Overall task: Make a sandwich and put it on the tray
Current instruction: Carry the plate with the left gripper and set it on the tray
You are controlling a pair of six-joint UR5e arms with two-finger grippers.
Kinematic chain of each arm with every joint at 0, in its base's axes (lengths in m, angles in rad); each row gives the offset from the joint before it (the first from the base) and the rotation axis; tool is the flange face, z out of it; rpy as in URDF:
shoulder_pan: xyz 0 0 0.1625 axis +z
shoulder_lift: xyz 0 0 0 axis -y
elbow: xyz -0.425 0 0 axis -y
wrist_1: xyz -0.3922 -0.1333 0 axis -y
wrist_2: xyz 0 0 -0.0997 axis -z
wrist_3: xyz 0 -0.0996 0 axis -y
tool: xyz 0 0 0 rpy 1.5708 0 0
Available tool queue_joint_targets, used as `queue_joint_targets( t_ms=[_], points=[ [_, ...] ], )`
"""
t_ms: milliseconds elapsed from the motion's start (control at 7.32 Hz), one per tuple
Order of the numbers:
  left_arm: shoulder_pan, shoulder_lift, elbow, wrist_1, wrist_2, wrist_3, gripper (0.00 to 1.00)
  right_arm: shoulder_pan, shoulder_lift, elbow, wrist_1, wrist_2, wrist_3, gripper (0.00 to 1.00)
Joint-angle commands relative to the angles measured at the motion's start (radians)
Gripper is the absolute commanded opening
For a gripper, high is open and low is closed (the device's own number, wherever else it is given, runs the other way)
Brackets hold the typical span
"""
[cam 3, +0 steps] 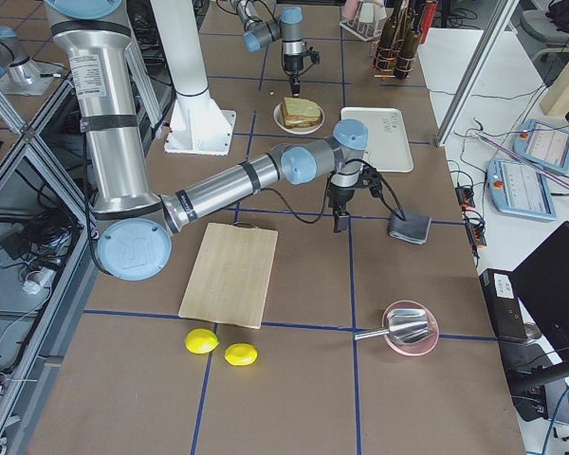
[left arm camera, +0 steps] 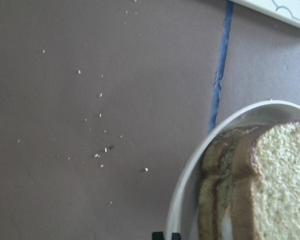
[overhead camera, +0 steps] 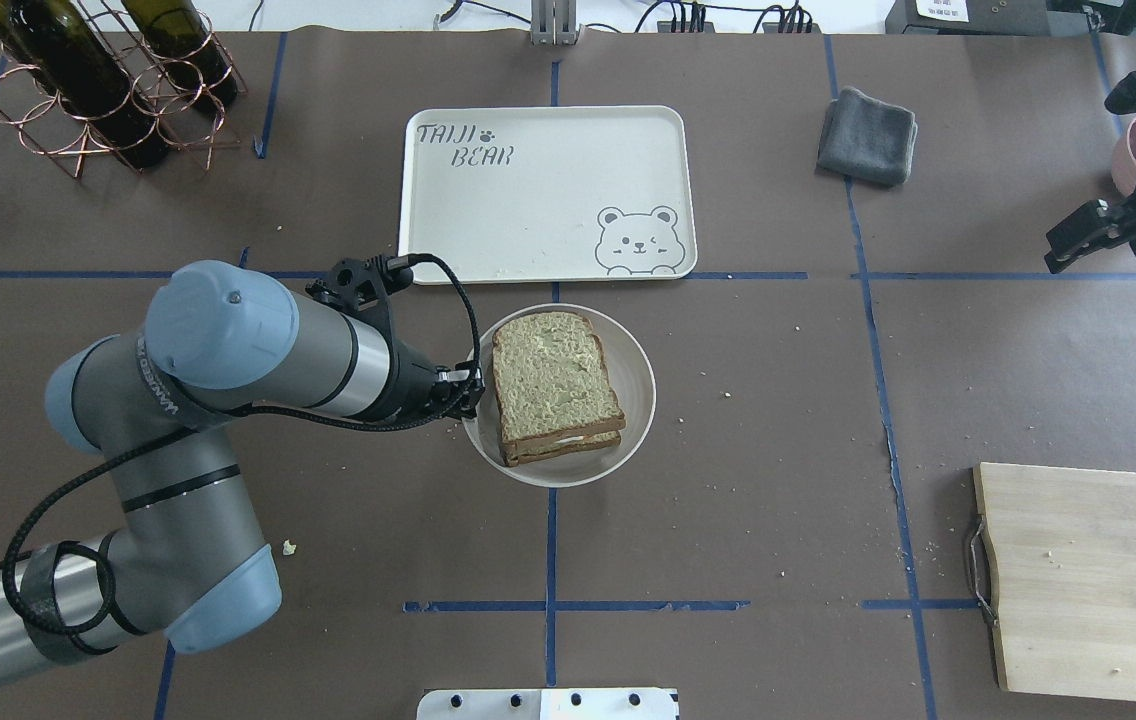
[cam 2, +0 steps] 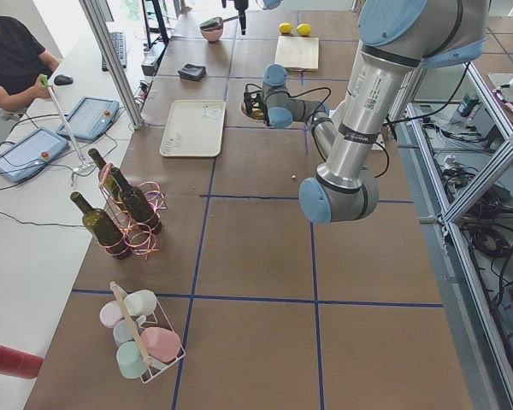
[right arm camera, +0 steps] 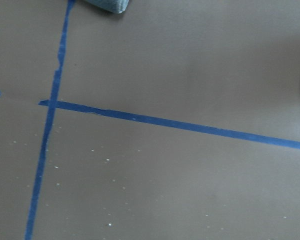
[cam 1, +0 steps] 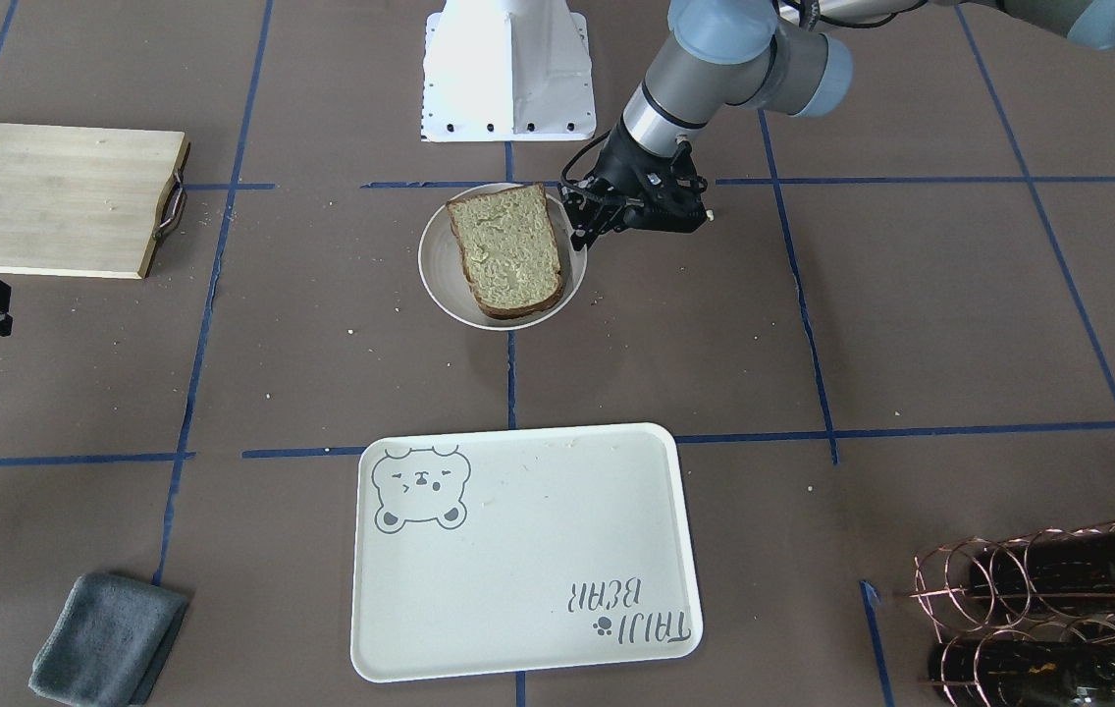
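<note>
Sandwich [overhead camera: 553, 385] is assembled and sits on the small white plate [overhead camera: 636, 380] at mid-table. A thin white line of egg shows between the slices at the robot-side edge, and the top slice is a little askew. Tray [overhead camera: 528, 200] lies bare just beyond the plate, on the far side from the robot, near but not touching.

Left gripper [cam 1: 580, 239] is raised above the table at the plate's rim on the robot's left. In the left wrist view its tips stand close together at the rim, pinching it. Right gripper [overhead camera: 1068, 245] hangs well apart over bare table near the grey cloth [overhead camera: 868, 135]; it is open, though its exact width is unclear.

Judgement: building is done and the transfer to the tray remains. With the left gripper holding the plate by its rim, the load hangs off one edge. It needs to stay level and move slowly, or the loose top slice may slide. If it takes the sandwich itself, a light grip across both crusts would hold it without squeezing out the egg.
</note>
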Motion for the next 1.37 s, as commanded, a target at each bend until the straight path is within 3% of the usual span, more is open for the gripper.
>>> queue_joint_targets(
  t_ms=[0,273,547,1093,1230],
  points=[
    [-0.087,-0.110,0.153,-0.050,-0.020,-0.132,0.00,0.119,-0.032,-0.075,0.000,0.023,-0.195,1.00],
    [-0.138,-0.208,0.386,-0.172,-0.015,-0.281,0.00,0.228,-0.032,-0.167,0.000,0.079,-0.334,1.00],
    [-0.178,-0.317,0.570,-0.216,0.020,-0.405,0.00,0.274,-0.053,-0.183,0.000,0.092,-0.368,1.00],
    [-0.176,-0.388,0.720,-0.254,0.112,-0.431,0.00,0.303,-0.072,-0.183,0.001,0.118,-0.388,1.00],
    [-0.175,-0.383,0.720,-0.260,0.115,-0.412,0.55,0.303,-0.070,-0.183,0.001,0.118,-0.387,1.00]
  ],
)
